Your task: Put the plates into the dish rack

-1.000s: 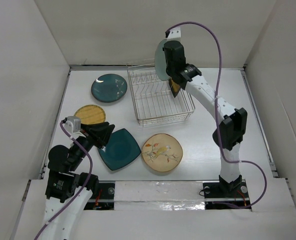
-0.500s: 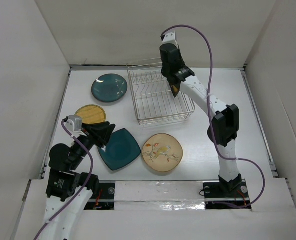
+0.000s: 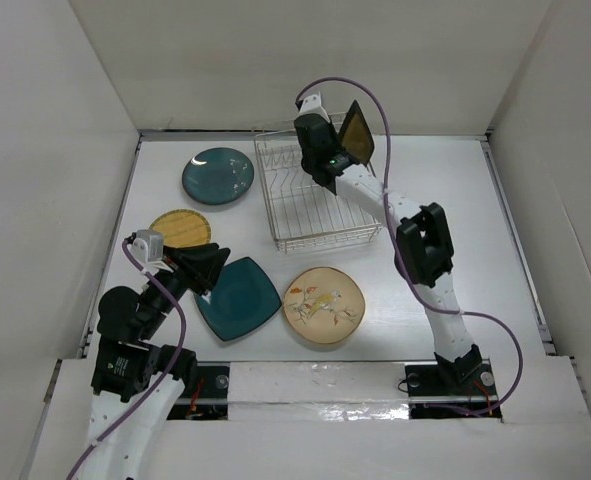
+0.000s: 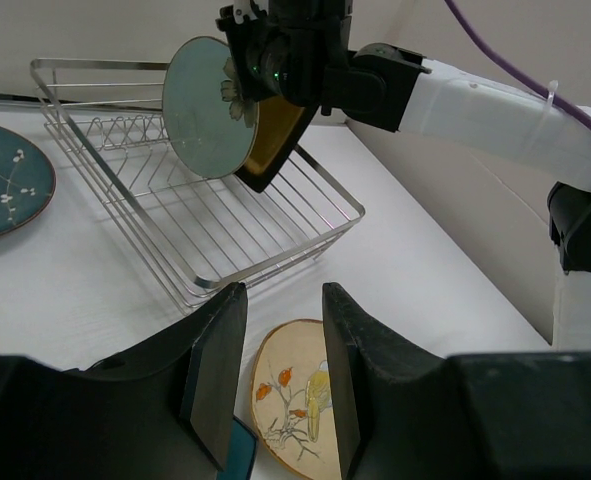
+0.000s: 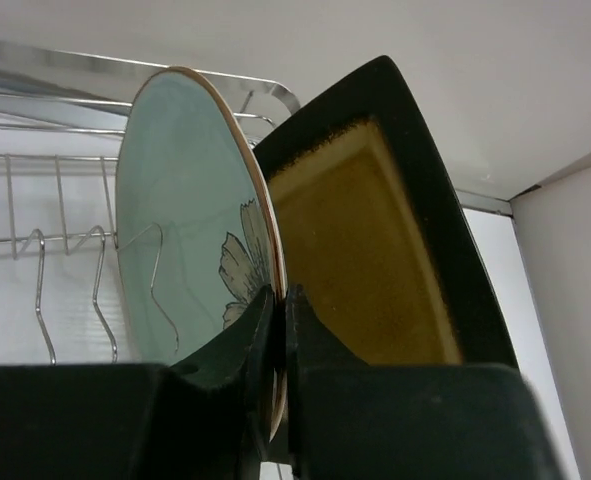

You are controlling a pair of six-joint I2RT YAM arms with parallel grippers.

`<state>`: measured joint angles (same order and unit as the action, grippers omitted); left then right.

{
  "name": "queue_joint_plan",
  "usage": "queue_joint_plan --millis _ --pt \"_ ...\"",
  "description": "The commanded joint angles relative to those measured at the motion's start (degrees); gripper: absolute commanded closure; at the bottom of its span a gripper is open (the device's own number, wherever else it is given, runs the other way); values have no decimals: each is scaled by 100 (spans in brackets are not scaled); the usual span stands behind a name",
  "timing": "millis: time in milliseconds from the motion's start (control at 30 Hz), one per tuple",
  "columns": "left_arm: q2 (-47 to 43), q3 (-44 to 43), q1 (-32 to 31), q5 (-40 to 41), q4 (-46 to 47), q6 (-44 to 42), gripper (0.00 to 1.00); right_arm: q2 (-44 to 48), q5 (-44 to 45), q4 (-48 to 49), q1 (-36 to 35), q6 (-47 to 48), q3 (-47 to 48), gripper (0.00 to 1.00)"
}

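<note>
My right gripper [image 5: 278, 295] is shut on the upper rim of the pale green round plate [image 5: 175, 220], holding it upright in the dish rack [image 3: 320, 235]. The black-rimmed amber square plate [image 5: 375, 250] stands against the outer side of the gripper's right finger and is also in the rack. Both plates show in the left wrist view, pale green [image 4: 207, 105] and amber [image 4: 275, 140]. My left gripper [image 4: 280, 300] is open and empty, hovering over the dark teal rounded-square plate [image 3: 237, 297]. The pale green and amber plates stand between the rack's tines.
The beige bird plate [image 3: 323, 305] lies in front of the rack. The dark teal round plate [image 3: 218, 176] and the yellow woven-look plate [image 3: 180, 229] lie left of the rack. White walls enclose the table on three sides.
The right arm swung left over the rack and turned its wrist. The pale green plate now stands edge-on to the top camera and more of the amber plate shows beside it. The left arm stayed still.
</note>
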<state>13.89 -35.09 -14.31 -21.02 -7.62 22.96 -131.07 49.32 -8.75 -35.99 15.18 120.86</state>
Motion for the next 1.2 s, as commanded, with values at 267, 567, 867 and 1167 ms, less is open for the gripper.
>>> queue_joint_plan --millis 267,567,867,1167 --pt "52 -6 -37 -69 226 -37 66 1801 -527 305 -119 -1235 -904 23" --pt "0 -6 -37 -8 217 -37 67 5457 -2680 1559 -373 -3195 -5929 100" --pt "-44 2 77 19 225 -28 67 7945 -4059 519 -6 -4918 -9140 48" --pt "70 11 218 -43 252 -28 67 8282 -5896 759 250 -5525 -10397 24"
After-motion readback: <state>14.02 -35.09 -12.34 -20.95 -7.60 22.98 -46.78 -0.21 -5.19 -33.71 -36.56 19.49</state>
